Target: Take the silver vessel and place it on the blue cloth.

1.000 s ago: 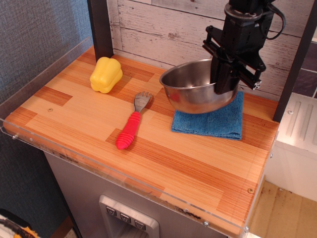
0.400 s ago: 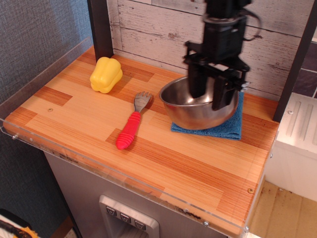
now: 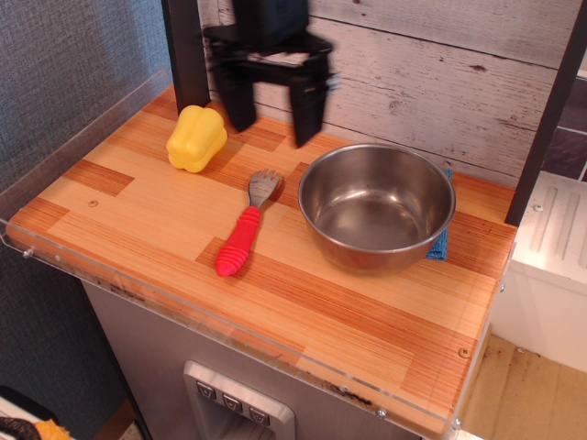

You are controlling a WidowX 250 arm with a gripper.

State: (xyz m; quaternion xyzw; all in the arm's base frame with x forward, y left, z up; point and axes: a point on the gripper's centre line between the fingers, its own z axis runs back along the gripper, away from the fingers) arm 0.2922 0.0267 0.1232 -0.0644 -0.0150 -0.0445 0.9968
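Note:
The silver vessel (image 3: 377, 207), a large shiny steel bowl, sits upright on the blue cloth (image 3: 440, 242), which it covers almost fully; only a strip of blue shows at its right side. My gripper (image 3: 273, 108) hangs open and empty above the back of the table, to the left of the bowl and apart from it. Its two dark fingers (image 3: 308, 108) are spread wide and look slightly blurred.
A yellow toy pepper (image 3: 196, 137) sits at the back left. A red-handled grey spork (image 3: 244, 231) lies left of the bowl. A clear acrylic rim (image 3: 229, 316) edges the wooden table. A black post (image 3: 186, 50) stands at the back left.
The gripper set the bowl down on the cloth, let go, opened and moved up and far left. The bowl now rests free on the cloth.

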